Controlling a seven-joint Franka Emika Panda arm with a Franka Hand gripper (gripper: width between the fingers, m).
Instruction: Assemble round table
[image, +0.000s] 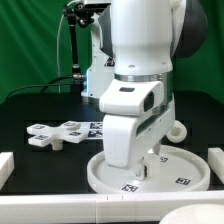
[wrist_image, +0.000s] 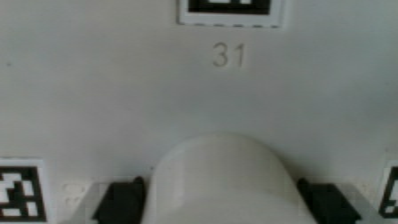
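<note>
I am looking down through the wrist camera and seeing the gripper (wrist_image: 222, 200) clenched on the short thick leg (wrist_image: 222, 172). The leg's rounded white body is filling the space between the two dark finger pads (wrist_image: 121, 200), and each pad is lying right against its side.

Directly beneath the gripper, the large round disc (wrist_image: 214, 100) is filling the wrist view. Its pale surface is showing the printed number 31 and, beyond that, a black-and-white tag (wrist_image: 231, 8). Parts of two more tags are showing at the edges of that view, one on each side of the gripper.

In the exterior view the gripper (image: 148, 168) is pointing straight down at the round disc (image: 100, 178), which is lying flat on the black tabletop (image: 30, 105). The arm's white body is blocking much of my sight there. I cannot tell whether the leg's lower end is touching the disc or hanging just above it.

The cross-shaped piece (image: 55, 133) is lying flat on the tabletop, well apart from the gripper, toward the exterior view's left and beyond the disc's rim.
</note>
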